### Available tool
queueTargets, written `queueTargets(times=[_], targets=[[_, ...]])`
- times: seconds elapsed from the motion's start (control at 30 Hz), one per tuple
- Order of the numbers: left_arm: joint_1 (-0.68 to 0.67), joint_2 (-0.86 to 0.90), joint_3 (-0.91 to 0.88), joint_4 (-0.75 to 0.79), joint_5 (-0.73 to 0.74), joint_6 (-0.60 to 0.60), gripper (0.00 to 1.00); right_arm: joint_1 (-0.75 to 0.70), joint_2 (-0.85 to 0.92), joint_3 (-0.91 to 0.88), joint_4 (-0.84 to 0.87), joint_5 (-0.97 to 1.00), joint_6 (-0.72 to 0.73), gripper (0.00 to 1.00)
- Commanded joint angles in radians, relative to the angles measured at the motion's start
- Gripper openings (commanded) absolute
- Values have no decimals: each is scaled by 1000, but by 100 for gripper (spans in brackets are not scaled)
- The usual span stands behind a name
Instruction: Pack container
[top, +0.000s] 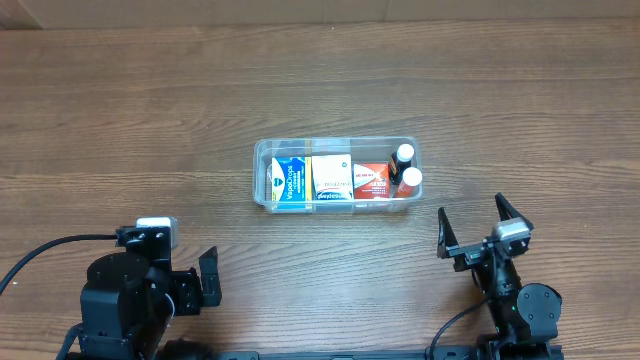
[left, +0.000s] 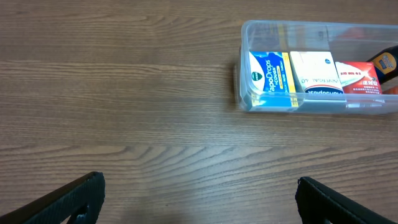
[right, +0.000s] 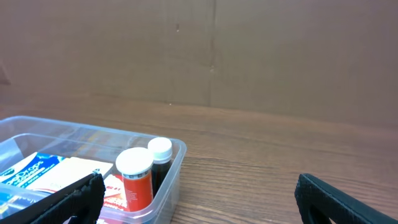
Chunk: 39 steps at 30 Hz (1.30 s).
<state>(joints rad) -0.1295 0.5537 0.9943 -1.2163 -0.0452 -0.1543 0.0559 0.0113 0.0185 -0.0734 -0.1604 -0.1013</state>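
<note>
The clear plastic container (top: 262, 150) sits at the table's middle. It holds a blue and yellow box (top: 288, 181), a white box (top: 331, 177), a red and white box (top: 371, 181), an orange bottle with a white cap (top: 410, 180) and a dark bottle with a white cap (top: 404, 154). My left gripper (top: 205, 280) is open and empty at the front left, well clear of the container (left: 245, 28). My right gripper (top: 472, 232) is open and empty at the front right, a little right of the container (right: 180, 149).
The wooden table (top: 120, 120) runs wide on all sides of the container. A black cable (top: 40, 252) runs from the left arm's wrist. A brown board wall (right: 249, 50) stands behind the table.
</note>
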Motion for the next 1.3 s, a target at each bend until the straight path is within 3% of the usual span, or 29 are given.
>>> queueTargets(times=[0.0, 0.9, 1.07, 1.27], targets=[[0, 0, -3, 1, -9, -10, 100, 16, -8, -10, 5, -25, -34, 100], [3, -5, -24, 6, -22, 21, 100, 16, -8, -10, 5, -25, -34, 100], [14, -126, -264, 253, -32, 42, 100, 16, -8, -10, 5, -25, -34, 100], [72, -386, -708, 762, 12, 42, 100, 16, -8, -10, 5, -25, -34, 100]])
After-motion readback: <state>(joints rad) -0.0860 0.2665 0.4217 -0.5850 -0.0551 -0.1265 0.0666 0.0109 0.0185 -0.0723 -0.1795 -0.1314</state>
